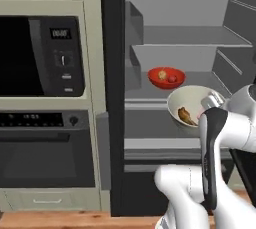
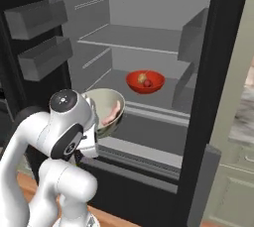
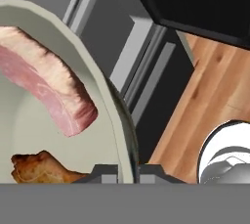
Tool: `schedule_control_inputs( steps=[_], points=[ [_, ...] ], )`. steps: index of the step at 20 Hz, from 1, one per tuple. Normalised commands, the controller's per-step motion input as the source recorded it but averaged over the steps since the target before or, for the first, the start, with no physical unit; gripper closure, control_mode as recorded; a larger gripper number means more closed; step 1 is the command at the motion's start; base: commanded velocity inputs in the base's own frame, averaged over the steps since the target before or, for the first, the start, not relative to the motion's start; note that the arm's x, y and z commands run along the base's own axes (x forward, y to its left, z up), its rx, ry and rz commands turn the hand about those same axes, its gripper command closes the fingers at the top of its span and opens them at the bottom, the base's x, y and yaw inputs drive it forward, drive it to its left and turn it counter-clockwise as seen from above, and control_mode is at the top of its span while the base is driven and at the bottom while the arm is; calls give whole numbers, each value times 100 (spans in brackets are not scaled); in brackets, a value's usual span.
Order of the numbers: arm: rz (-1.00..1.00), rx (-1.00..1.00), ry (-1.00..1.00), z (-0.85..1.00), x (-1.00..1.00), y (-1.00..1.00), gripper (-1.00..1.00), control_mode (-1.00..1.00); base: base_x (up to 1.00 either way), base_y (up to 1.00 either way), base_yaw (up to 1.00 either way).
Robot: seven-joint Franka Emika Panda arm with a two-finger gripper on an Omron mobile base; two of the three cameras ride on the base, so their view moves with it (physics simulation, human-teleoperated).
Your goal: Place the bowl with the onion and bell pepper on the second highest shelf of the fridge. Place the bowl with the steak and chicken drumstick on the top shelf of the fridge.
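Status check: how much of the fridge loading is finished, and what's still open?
Done: the red bowl with the onion sits on the second highest shelf. In hand: the gripper is clamped on the rim of the cream bowl carrying steak and chicken drumstick, held at the fridge opening. Left: raising it onto the top shelf.

My red bowl with the onion and bell pepper [image 1: 166, 77] sits mid-frame on the second highest shelf [image 1: 200, 79] of the open fridge [image 1: 114, 93]. The cream bowl [image 1: 189, 104], with pink steak [image 3: 46, 88] and brown drumstick [image 3: 41, 168], hangs lower, its rim pinched in my pincer [image 3: 128, 171].
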Motion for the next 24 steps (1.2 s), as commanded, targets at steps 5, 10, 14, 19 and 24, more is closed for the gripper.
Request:
schedule_control_inputs(
  steps=[5, 10, 14, 19, 24],
  points=[
    [0, 0, 0, 0, 0, 0, 100, 100, 70, 0, -16],
    [0, 0, 0, 0, 0, 0, 100, 100, 62, 0, -12],
    [-11, 0, -6, 42, -4, 0, 100, -100, 5, 0, -3],
    [-10, 0, -24, 99, -42, 2, 100, -100, 0, 0, 0],
    [-1, -1, -30, 100, -16, 7, 100, -100, 0, 0, 0]
  ],
)
